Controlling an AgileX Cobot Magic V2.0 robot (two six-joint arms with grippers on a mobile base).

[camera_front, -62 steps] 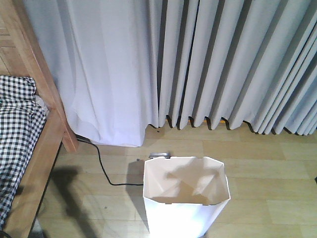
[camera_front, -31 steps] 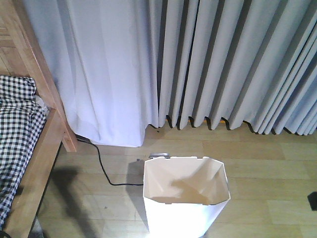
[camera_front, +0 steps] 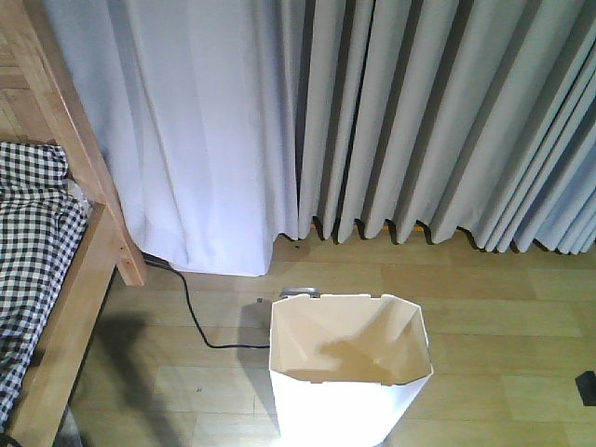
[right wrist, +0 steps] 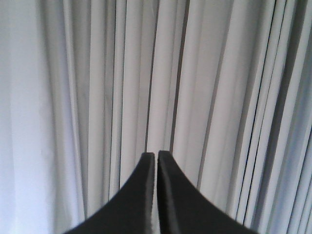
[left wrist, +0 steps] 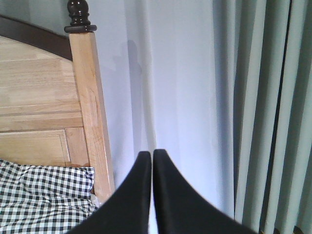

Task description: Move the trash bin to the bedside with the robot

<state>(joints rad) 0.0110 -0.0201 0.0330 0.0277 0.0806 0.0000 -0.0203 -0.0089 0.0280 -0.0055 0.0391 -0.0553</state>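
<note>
front view downward, wrists face curtains [camera_front: 419, 121]

trash bin [camera_front: 349, 372] on floor [camera_front: 494, 326], bedside [camera_front: 65, 279] left, curtain [camera_front: 372, 121] behind

Grey curtains [camera_front: 419, 121], black floor cable [camera_front: 191, 312]

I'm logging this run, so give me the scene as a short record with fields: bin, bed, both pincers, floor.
bin: trash bin upright on the wooden floor, apart from the bed
bed: bed frame at left, checked bedding
left pincer: shut, empty
right pincer: shut, empty
floor: black cable between bed and bin
backdrop: curtains
</note>
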